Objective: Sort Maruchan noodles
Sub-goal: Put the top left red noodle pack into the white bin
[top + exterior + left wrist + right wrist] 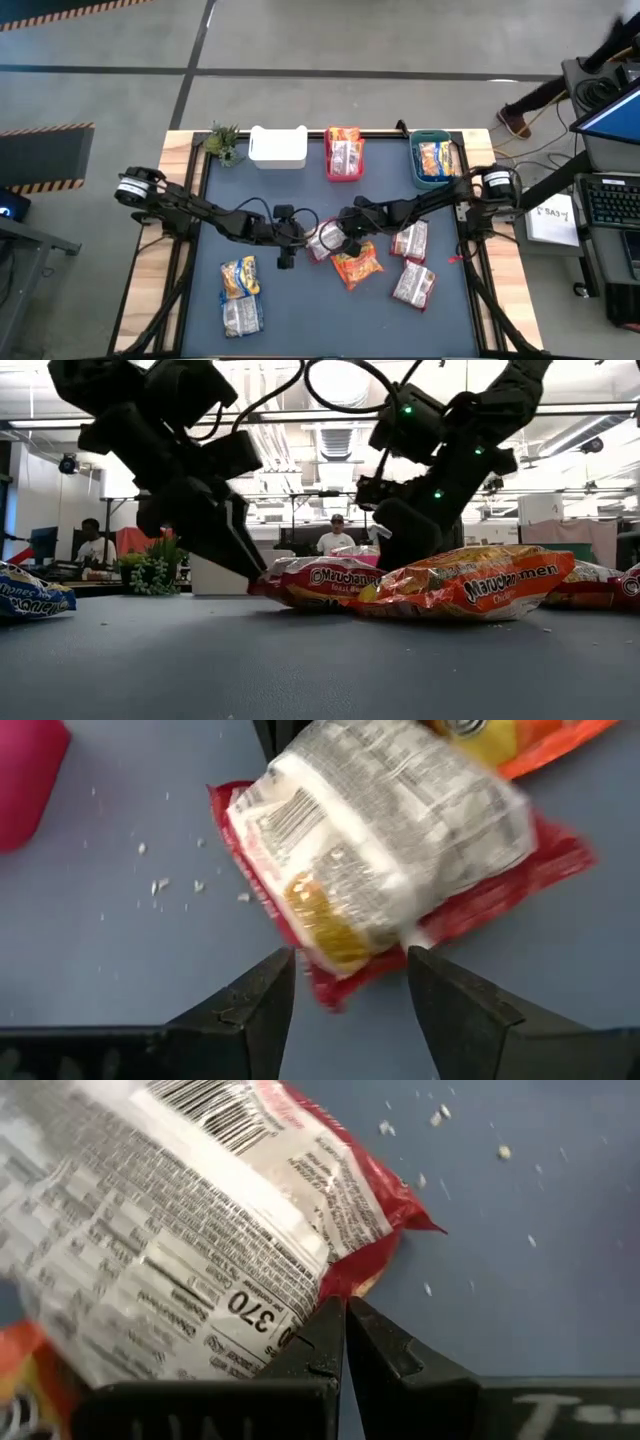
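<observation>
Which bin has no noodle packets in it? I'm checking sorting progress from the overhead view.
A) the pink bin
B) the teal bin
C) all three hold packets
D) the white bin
D: seen from above, the white bin shows only its bare inside, while the pink bin and the teal bin each hold packets.

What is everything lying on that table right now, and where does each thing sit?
White bin: one, back edge, nothing visible inside.
Pink bin: one, back middle, holding packets.
Teal bin: one, back right, holding a packet.
Plant: one, green, back left corner.
Red-and-white packet: one, centre, between both grippers.
Orange packet: one, just right of centre.
Red-and-white packets: two more, front right.
Blue-yellow packet: one, front left, a silvery one beside it.
Left gripper: open at the centre packet.
Right gripper: shut on the centre packet's edge.
</observation>
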Robot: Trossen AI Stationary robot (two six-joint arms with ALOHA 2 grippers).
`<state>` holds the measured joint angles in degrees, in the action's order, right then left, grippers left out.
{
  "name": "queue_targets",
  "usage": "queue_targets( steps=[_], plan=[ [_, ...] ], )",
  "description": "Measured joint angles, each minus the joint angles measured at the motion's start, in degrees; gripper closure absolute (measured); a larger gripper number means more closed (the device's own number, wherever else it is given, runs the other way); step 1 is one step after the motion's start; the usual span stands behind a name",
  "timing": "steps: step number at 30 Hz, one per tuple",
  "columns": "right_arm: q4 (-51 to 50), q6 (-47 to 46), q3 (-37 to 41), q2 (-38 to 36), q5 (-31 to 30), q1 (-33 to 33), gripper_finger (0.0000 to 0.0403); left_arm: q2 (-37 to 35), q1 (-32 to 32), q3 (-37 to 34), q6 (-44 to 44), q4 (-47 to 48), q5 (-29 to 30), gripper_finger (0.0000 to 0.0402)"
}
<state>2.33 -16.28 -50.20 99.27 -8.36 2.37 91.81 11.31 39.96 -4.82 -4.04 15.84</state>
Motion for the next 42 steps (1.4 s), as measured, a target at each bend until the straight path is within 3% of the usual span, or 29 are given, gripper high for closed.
queue_targets(
  steps=[4,17,26,32,42],
  plan=[
    [-0.1,0.8,-1.9,2.1,0.5,0.0,0.0394,0.0,0.3,0.3,1.2,0.1,-0.1,0.0218],
    [0.0,0.8,-3.9,4.3,0.7,0.0,0.0394,0.0,1.4,4.3,18.2,1.9,0.2,0.0180],
    [-0.1,0.6,-3.9,4.3,0.9,-0.2,0.0394,0.8,1.7,4.2,15.9,2.6,-4.4,0.0183],
    [-0.1,0.6,-3.9,4.3,1.1,-0.4,0.0394,0.8,1.8,3.8,14.5,4.4,-4.4,0.0183],
    [0.1,0.4,-3.8,4.3,1.0,-0.4,0.0394,0.9,1.7,0.1,13.7,-3.6,-1.4,0.0191]
  ],
)
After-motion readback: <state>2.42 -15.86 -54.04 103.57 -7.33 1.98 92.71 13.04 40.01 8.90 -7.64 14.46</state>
